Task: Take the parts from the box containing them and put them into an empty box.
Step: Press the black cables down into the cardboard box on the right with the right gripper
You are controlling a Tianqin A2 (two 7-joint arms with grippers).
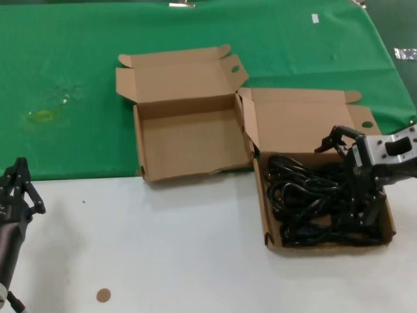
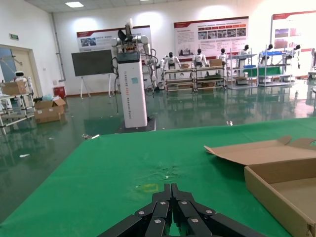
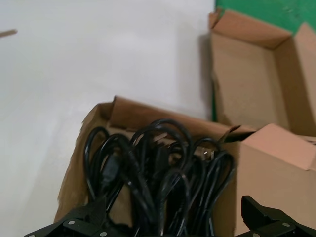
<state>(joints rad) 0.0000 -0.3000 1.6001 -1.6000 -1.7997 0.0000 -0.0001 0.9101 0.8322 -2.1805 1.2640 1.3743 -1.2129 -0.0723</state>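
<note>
The box containing the parts [image 1: 389, 215] lies open at the right on the white table, full of tangled black power cords [image 1: 313, 195]. My right gripper [image 1: 345, 182] is just above this box at its right side, open, with fingers spread wide on either side of the cords. In the right wrist view the cords [image 3: 158, 158] lie between the fingers [image 3: 91, 217] inside the box's wall [image 3: 143, 111]. The empty box [image 1: 189, 147] lies open to the left of it and also shows in the right wrist view [image 3: 252, 74]. My left gripper [image 1: 18, 173] is shut and empty at the near left.
A green cloth [image 1: 78, 65] covers the far half of the table, with a yellow smear [image 1: 42, 116] on it. The near half is white tabletop [image 1: 163, 248] with a small brown disc [image 1: 103, 295]. The left wrist view shows the empty box's side wall [image 2: 281, 182].
</note>
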